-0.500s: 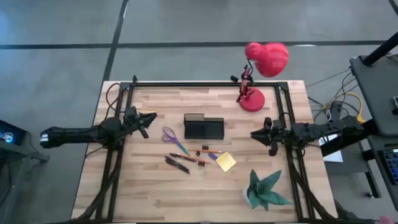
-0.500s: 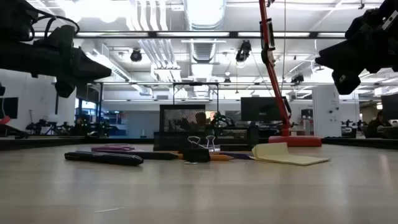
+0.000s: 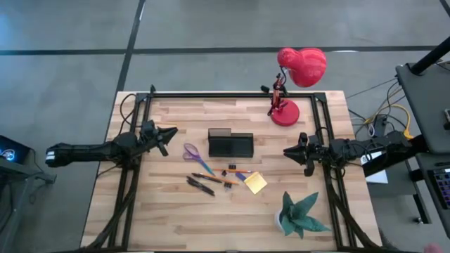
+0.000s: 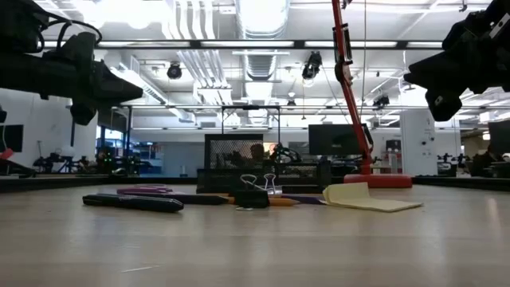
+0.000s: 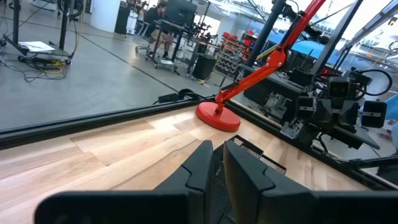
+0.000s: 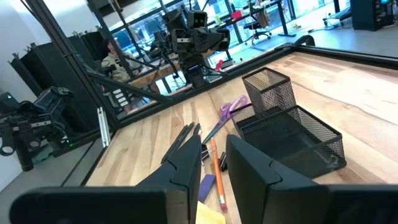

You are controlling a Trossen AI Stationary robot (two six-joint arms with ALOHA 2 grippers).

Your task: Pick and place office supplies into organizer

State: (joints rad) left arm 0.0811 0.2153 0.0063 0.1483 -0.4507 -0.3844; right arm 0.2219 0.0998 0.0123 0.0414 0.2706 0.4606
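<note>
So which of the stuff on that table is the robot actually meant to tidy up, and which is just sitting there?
For the job:
- purple scissors
- pens
- orange pencil
- yellow sticky pad
- binder clips
- black mesh organizer

Just there:
- red desk lamp
- green potted plant

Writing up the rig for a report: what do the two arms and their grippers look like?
Both arms are dark, slim and jointed. The left gripper and right gripper each end in two black, angular, tapering fingers. No markings are visible. Cables lie off the table's edge behind the right arm.
</note>
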